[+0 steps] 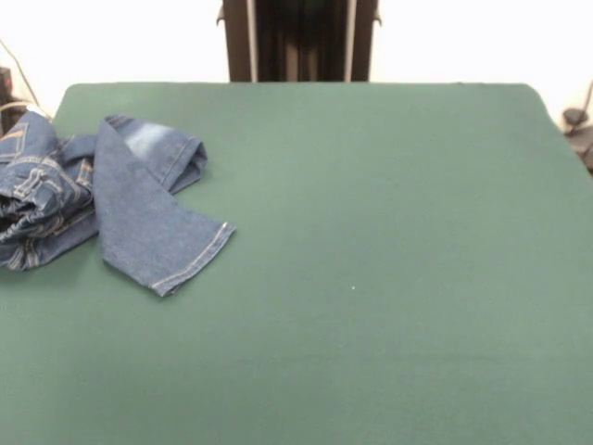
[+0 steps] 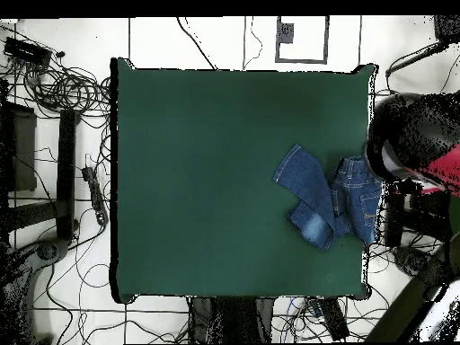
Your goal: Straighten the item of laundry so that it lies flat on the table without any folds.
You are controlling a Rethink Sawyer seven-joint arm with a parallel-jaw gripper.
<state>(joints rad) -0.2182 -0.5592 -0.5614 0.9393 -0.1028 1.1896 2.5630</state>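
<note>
The blue denim jeans (image 1: 130,209) lie crumpled near the left edge of the green table (image 1: 371,278) in the front view. One leg runs toward the front and ends in a hem with tan stitching (image 1: 195,260). The other leg is folded back on itself behind it. The waist part is bunched at the picture's left edge. In the overhead view the jeans (image 2: 328,198) lie at the table's (image 2: 207,180) right side. The red and black arm (image 2: 409,144) hangs just beyond that table edge, beside the waist. I cannot make out the gripper in the front view.
A dark frame (image 1: 298,42) stands at the table's far side. Cables and stands (image 2: 63,108) lie on the floor round the table. A dark stand (image 1: 579,130) shows past the table's right corner.
</note>
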